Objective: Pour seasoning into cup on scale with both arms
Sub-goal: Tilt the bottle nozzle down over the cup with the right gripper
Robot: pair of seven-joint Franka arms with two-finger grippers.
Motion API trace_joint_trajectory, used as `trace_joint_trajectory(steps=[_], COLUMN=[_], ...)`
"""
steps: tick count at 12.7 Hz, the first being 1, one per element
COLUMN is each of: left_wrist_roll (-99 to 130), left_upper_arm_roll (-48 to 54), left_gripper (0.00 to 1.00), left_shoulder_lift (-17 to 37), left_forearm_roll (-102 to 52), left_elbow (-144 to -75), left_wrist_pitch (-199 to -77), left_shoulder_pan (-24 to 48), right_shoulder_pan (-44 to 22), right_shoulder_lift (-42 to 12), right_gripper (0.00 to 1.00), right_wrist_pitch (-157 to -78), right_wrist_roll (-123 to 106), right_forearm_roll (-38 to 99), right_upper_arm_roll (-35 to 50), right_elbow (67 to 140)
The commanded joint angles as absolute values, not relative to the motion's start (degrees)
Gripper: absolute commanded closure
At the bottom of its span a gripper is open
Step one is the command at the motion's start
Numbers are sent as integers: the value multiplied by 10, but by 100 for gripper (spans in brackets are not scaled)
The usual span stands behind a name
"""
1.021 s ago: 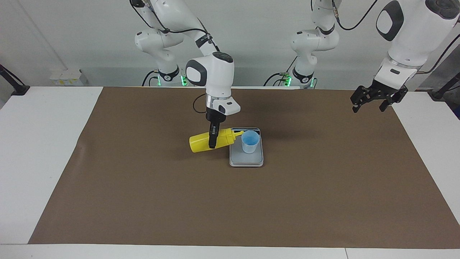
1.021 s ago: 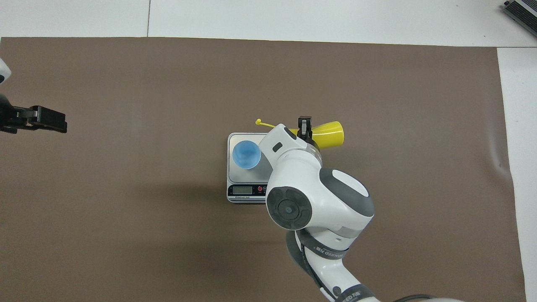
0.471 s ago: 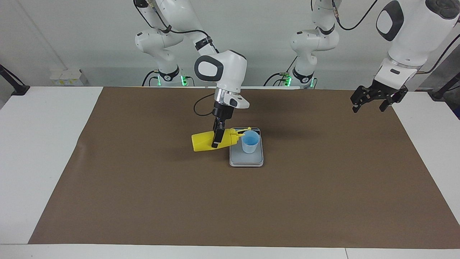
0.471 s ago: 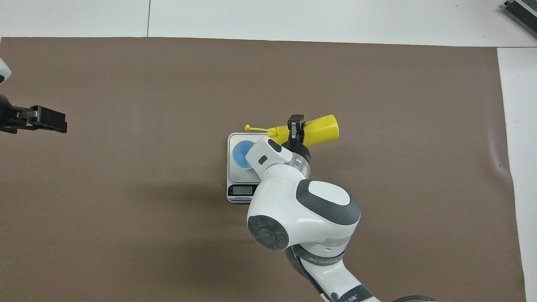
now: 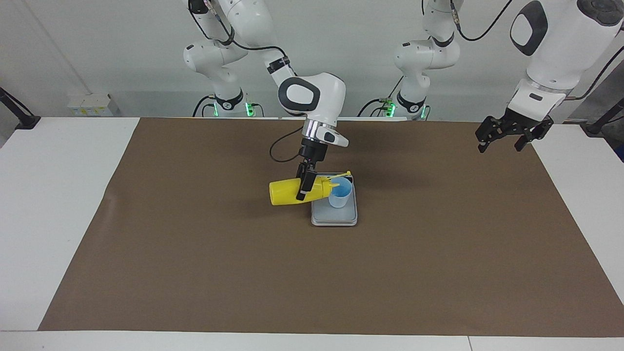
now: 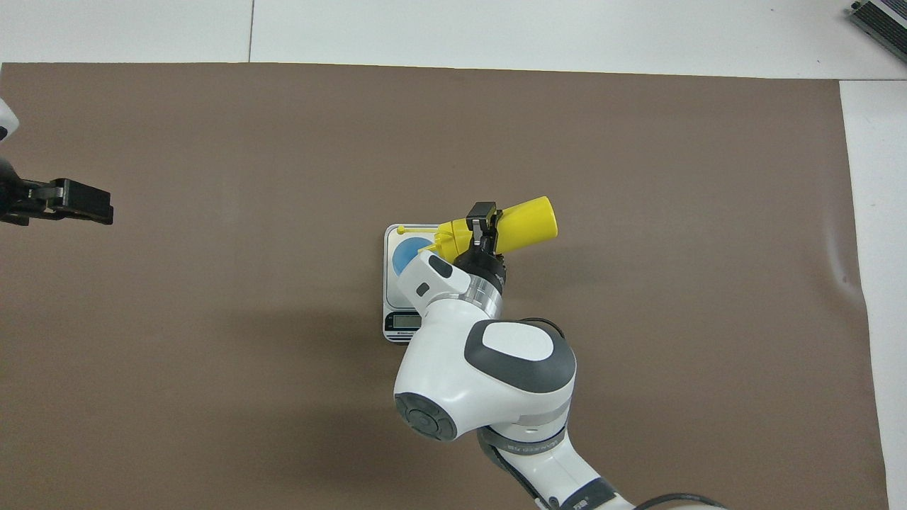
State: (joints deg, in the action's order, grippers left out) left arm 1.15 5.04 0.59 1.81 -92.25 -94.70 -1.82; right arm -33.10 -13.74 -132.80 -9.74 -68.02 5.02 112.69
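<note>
The yellow seasoning bottle (image 5: pixel 284 191) lies almost level in the air, held by my right gripper (image 5: pixel 302 193), which is shut on its middle. Its nozzle is over the rim of the light blue cup (image 5: pixel 340 196), and its cap strap (image 5: pixel 343 174) sticks out over the cup. The cup stands on the silver-grey scale (image 5: pixel 336 217). In the overhead view the bottle (image 6: pixel 528 225) and the right gripper (image 6: pixel 482 218) partly cover the cup (image 6: pixel 406 258) on the scale (image 6: pixel 394 301). My left gripper (image 5: pixel 504 137) waits open over the mat's edge at the left arm's end; it also shows in the overhead view (image 6: pixel 67 202).
A brown mat (image 5: pixel 195 243) covers most of the white table (image 5: pixel 58 195). The right arm's wrist hangs beside the scale's display (image 6: pixel 407 321). A small white box (image 5: pixel 87 104) sits at the wall beside the right arm's base.
My right gripper has carried the bottle toward the cup. The nozzle was beside the cup's rim and is now over it. The left arm has not moved.
</note>
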Motion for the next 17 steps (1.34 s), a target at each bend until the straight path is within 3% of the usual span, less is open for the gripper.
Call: trace_joint_trajectory(steps=[1,11,17], left_wrist_roll=[17,17,17], left_upper_arm_roll=[54,54,54], left_gripper=[0,0,0], left_shoulder_lift=[4,4,4], left_forearm_roll=[21,21,21], left_elbow=[-922,-922,-922], left_wrist_pitch=[-940,-940,-940], left_shoulder_pan=[-22,-22,-22], right_shoulder_pan=[-347,-364,-347], right_shoulder_lift=[-141,-145,-118], right_gripper=[96,96,95], right_wrist_pitch=[-1296,-1266,-1280], right_wrist_roll=[-50,15,8], right_forearm_roll=[-738,-789,-753], right_upper_arm_roll=[53,53,54], right_elbow=[1124,1144,1142])
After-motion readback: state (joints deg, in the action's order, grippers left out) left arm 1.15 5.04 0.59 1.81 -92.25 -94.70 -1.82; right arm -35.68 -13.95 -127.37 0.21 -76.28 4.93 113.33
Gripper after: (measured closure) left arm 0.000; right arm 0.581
